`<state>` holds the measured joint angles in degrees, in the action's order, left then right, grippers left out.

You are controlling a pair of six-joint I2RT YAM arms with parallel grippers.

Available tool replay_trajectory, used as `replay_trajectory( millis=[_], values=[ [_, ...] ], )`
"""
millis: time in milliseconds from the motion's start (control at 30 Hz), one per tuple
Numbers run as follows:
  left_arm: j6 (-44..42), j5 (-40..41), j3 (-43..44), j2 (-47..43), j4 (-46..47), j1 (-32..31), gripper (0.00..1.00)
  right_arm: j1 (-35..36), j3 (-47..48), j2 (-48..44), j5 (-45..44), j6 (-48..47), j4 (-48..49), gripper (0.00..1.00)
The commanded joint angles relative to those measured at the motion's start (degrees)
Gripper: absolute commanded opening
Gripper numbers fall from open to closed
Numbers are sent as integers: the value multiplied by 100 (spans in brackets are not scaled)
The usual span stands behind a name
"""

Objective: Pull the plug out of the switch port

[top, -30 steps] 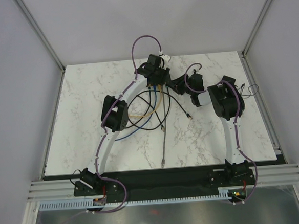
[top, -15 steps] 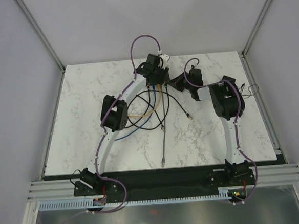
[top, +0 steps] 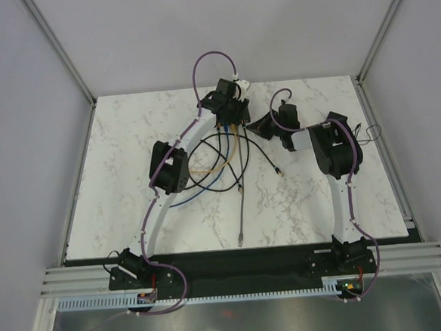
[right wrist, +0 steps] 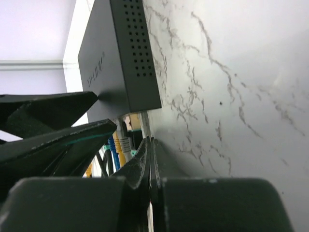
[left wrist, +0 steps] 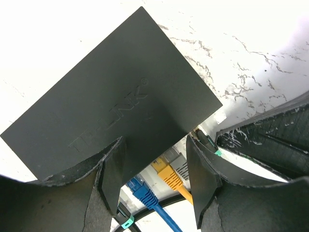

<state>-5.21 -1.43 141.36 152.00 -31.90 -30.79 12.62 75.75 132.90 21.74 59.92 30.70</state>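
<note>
Over switch (left wrist: 111,92) port edge — left hand (left wrist: 154,145) spread wide; right hand (right wrist: 148,145) clenched beside plugs (left wrist: 170,176).

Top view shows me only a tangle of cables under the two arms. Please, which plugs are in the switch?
Observer: The left wrist view shows a blue plug and a yellow plug seated side by side in the switch.
Operator: Thank you. And on the right side, is anything gripped?
Observer: The right pincer is shut, close beside a corner of the switch. I cannot tell whether something thin is caught in it.
</note>
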Motion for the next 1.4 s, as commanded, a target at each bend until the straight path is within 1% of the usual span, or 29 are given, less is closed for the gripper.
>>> replay_trajectory(
  millis=[0, 67, 100, 167, 200, 300, 367, 500, 600, 733, 1033, 1167, 1200, 1267, 1300, 1367],
  values=[
    [231, -173, 164, 172, -369, -86, 60, 13, -279, -19, 128, -393, -487, 0],
    [249, -217, 146, 145, -352, -86, 60, -49, -402, -1, 217, -289, 13, 0],
    [258, -235, 138, 128, -352, -86, 60, -49, -342, 77, 287, -305, -2, 10],
    [258, -235, 120, 119, -352, -86, 60, -58, -314, 113, 384, -262, 103, 18],
    [258, -243, 120, 119, -352, -86, 60, -58, -358, 96, 358, -218, 164, 27],
    [249, -226, 111, 110, -352, -85, 60, -84, -587, -1, 130, -77, 384, 36],
    [240, -235, 102, 110, -343, -85, 60, -85, -623, 16, 94, 11, 534, 39],
    [258, -244, 102, 110, -352, -85, 60, -58, -351, 200, 208, 37, 437, 40],
    [249, -244, 94, 101, -343, -77, 60, -23, -131, 289, 112, 11, 191, 39],
    [249, -235, 85, 93, -352, -77, 60, 38, 141, 456, 155, 125, 156, 38],
    [231, -261, 85, 93, -334, -77, 60, 100, 309, 579, 155, 134, 24, 36],
    [231, -252, 76, 75, -343, -77, 60, 109, 292, 561, 120, 107, -55, 29],
    [231, -244, 76, 75, -334, -77, 60, 91, 309, 588, 129, 108, -81, 21],
    [231, -244, 76, 75, -343, -77, 60, 109, 371, 623, 147, 125, -152, 11],
    [231, -244, 76, 84, -334, -77, 60, 109, 406, 658, 181, 134, -178, 0],
    [231, -209, 76, 92, -343, -68, 60, 91, 511, 745, 260, 238, -292, 0]
  ],
)
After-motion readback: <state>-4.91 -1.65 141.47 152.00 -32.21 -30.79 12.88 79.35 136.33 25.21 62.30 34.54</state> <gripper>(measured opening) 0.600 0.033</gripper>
